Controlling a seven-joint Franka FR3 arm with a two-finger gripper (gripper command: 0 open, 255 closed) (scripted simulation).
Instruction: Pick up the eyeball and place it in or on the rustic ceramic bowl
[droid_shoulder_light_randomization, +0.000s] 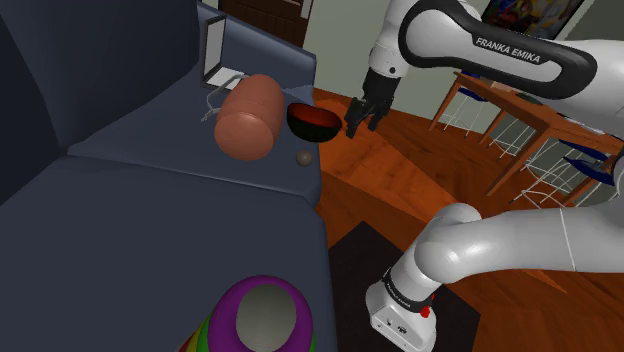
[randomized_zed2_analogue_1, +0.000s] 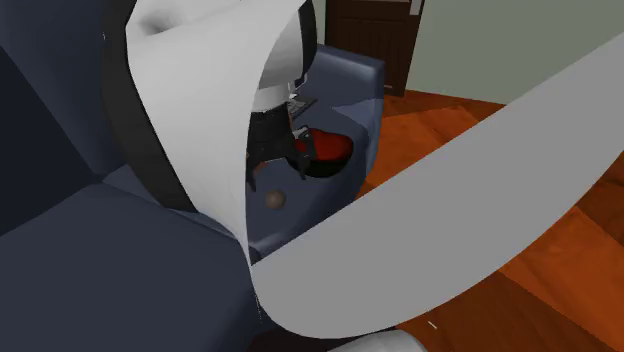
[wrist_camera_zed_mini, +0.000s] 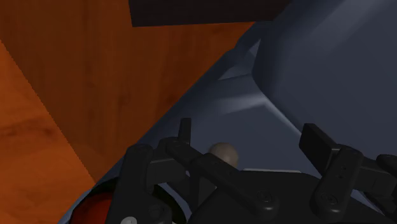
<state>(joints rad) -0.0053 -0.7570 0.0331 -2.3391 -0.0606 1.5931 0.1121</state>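
The eyeball (droid_shoulder_light_randomization: 301, 157) is a small grey-brown ball lying on the dark blue sofa seat, close to its edge. Just behind it stands the bowl (droid_shoulder_light_randomization: 311, 121), dark outside and red inside. My black gripper (droid_shoulder_light_randomization: 361, 127) hangs in the air beside the bowl, on the shoulder view's right, over the sofa's edge. In the wrist view my gripper (wrist_camera_zed_mini: 251, 137) is open and holds nothing. There the eyeball (wrist_camera_zed_mini: 224, 153) lies on the seat beyond and between the fingers, untouched. A red sliver of the bowl (wrist_camera_zed_mini: 95, 207) shows by one finger. The second exterior view has the eyeball (randomized_zed2_analogue_1: 275, 200) in front of the bowl (randomized_zed2_analogue_1: 325, 150).
A salmon bolster (droid_shoulder_light_randomization: 248, 118) lies on the sofa beside the bowl, with a white open frame (droid_shoulder_light_randomization: 215, 55) behind it. A purple and green object (droid_shoulder_light_randomization: 258, 315) sits at the sofa's front. Wooden floor (droid_shoulder_light_randomization: 380, 170), a table and chairs (droid_shoulder_light_randomization: 510, 120) lie beyond the sofa's edge.
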